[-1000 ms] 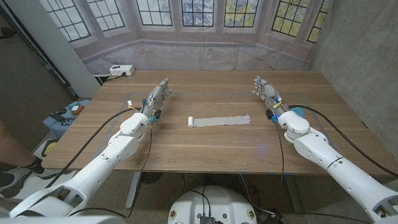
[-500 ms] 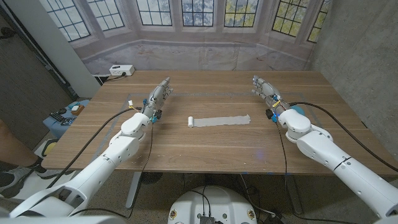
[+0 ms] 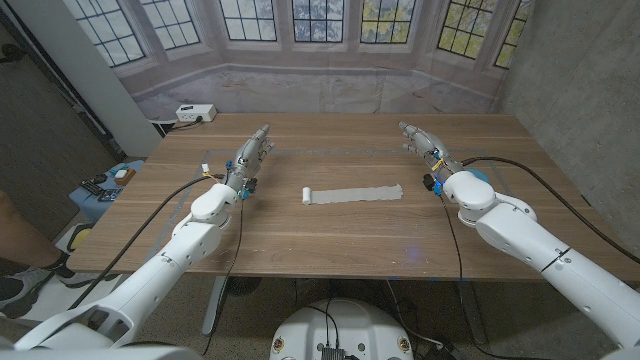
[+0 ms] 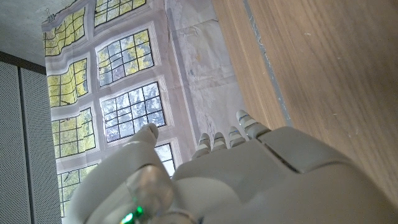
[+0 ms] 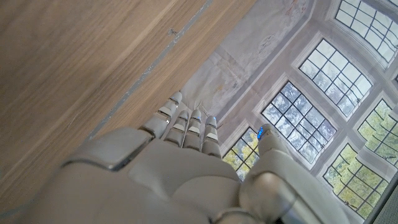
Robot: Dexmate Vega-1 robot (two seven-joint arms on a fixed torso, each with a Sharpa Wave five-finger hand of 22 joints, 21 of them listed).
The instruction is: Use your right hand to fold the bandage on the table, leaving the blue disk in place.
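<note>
Since 1 second ago, the right hand (image 3: 420, 142) has been shifted slightly leftward, fingers extended and empty, presumably positioning toward the bandage (image 3: 352, 193), which lies untouched.

- The bandage (image 3: 352, 193) is lying flat, unrolled across the middle of the table (image 3: 330, 245), a grey-white strip with its left end rolled up.
- The blue disk (image 3: 478, 176) is peeking out behind the right arm.
</note>
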